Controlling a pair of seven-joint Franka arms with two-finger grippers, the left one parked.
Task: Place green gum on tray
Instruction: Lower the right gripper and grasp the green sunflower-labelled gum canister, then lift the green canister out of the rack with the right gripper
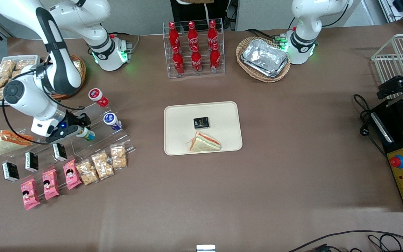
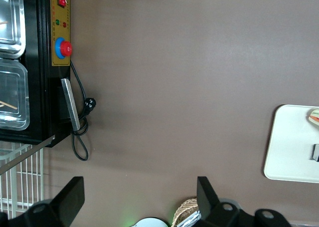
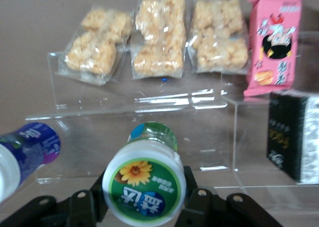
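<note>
The green gum (image 1: 86, 134), a small green-bodied bottle with a white lid, is held over the clear acrylic step shelf (image 1: 93, 147) at the working arm's end of the table. My right gripper (image 1: 82, 132) is shut on it. In the right wrist view the lid of the green gum (image 3: 144, 184) shows a sunflower label, and the gripper (image 3: 144, 199) has one black finger pressed against each side of the lid. The cream tray (image 1: 180, 119) lies flat at the table's middle, well away from the gripper; its edge also shows as the tray (image 2: 291, 142) in the left wrist view.
A blue-bodied bottle (image 1: 112, 121) (image 3: 30, 144) and a red-bodied bottle (image 1: 98, 97) lie on the shelf beside the gum. Cracker packs (image 1: 101, 163), pink packets (image 1: 49, 183) and black boxes (image 1: 32, 161) fill the lower steps. The tray holds a sandwich (image 1: 205, 143) and a black packet (image 1: 201, 123).
</note>
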